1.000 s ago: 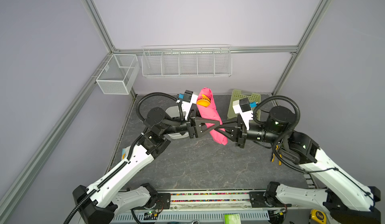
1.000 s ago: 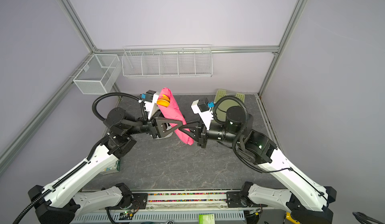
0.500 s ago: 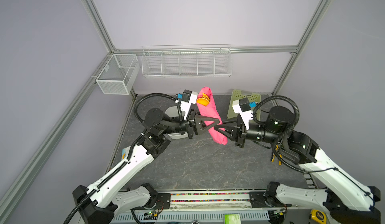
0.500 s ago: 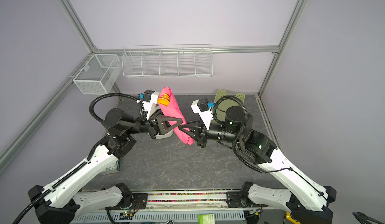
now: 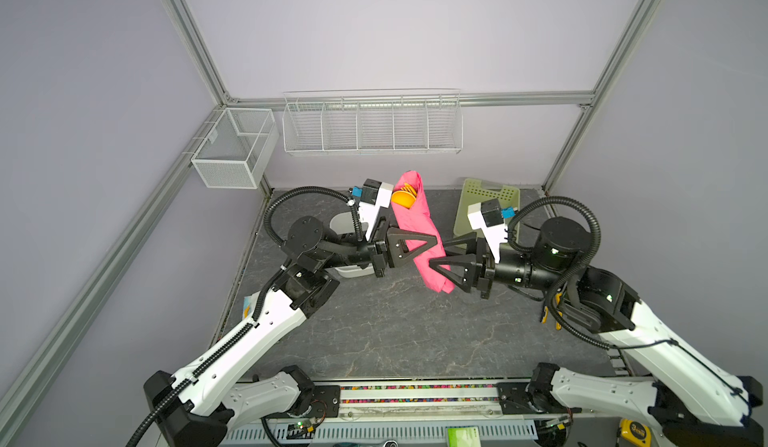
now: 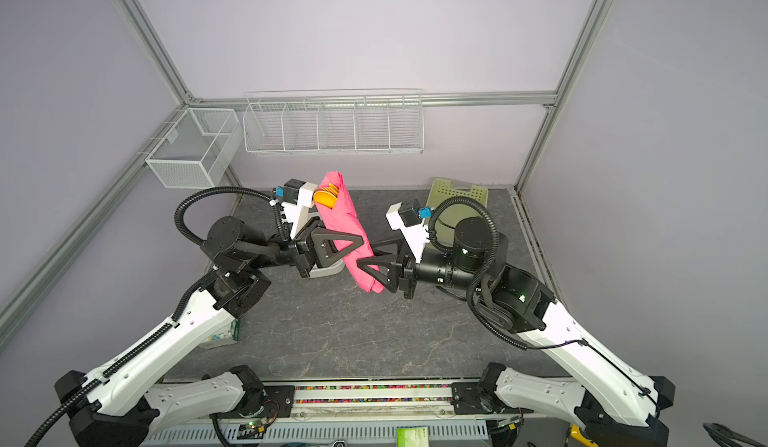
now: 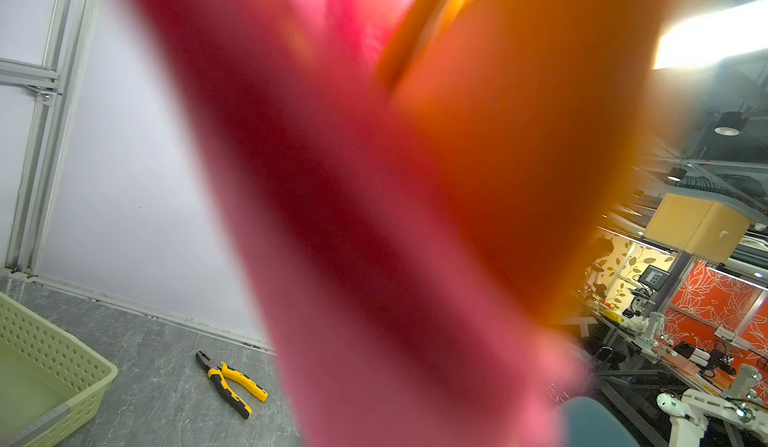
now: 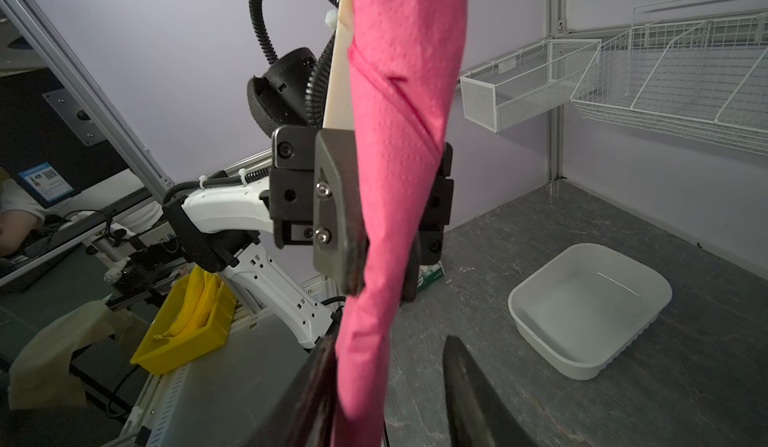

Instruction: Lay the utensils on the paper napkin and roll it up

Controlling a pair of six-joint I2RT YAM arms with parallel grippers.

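The paper napkin (image 5: 415, 220) (image 6: 345, 220) is a pink roll held slanting in the air above the table. The orange utensils (image 5: 402, 198) (image 6: 324, 198) poke out of its upper end; only their tips show. My left gripper (image 5: 430, 245) (image 6: 360, 242) is shut on the roll's middle, as the right wrist view shows (image 8: 390, 216). My right gripper (image 5: 438, 255) (image 8: 386, 374) is open around the roll's lower end, which rests against one finger (image 8: 316, 382). In the left wrist view the blurred napkin (image 7: 332, 216) and utensils (image 7: 519, 133) hide the jaws.
A white tub (image 8: 590, 312) sits on the table under the left arm. A green basket (image 5: 490, 203) stands at the back right. Yellow pliers (image 7: 232, 382) lie near the right wall. A tissue box (image 6: 220, 332) is at the left edge. Wire baskets (image 5: 374, 124) hang on the walls.
My left gripper has shut on the middle of the roll. My right gripper, shut on the lower end before, has opened. The roll stays in the air.
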